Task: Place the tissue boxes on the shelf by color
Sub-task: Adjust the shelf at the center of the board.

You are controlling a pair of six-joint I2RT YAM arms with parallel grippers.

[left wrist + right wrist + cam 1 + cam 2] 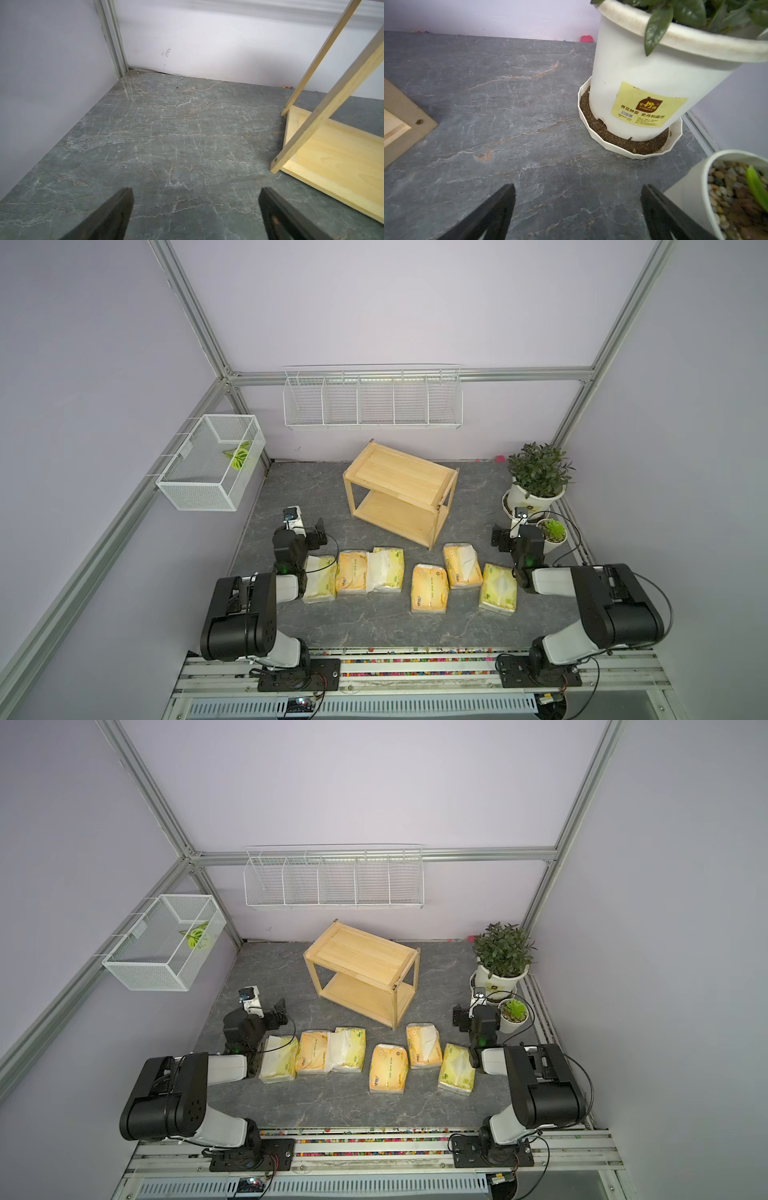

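Tissue boxes (429,588) untouched; end effectors (196,188) (578,185) spread, empty.

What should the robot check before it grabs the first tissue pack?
1. The left hand is open and empty: ok.
2. The right hand is open and empty: ok.
3. Both tiers of the shelf are bare: ok.
4. All six tissue packs lie on the table: ok.
5. Room beside the right hand: not ok, the small plant pot sits close.
6. Which colour goes on which tier: cannot tell.
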